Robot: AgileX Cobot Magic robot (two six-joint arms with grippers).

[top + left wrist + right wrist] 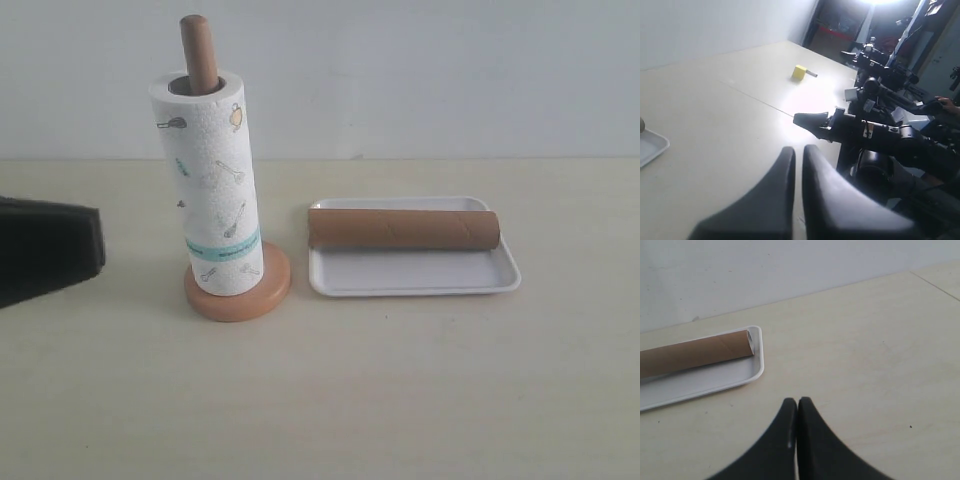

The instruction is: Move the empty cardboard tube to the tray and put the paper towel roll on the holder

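Nearest the cameras, the left pincer is closed with nothing between its jaws, above bare desk. The right pincer is likewise closed and empty, near the tray but clear of it.

Farther back, the holder stands upright with the paper towel roll threaded over its pole and resting on the disc base. Beside it, the empty cardboard tube lies lengthwise across the far side of the tray.

Judgement: both placements appear complete. The next move calls only for parking the arms clear without brushing the roll.

The roll's teal band carries print too small to read; no brand is legible.
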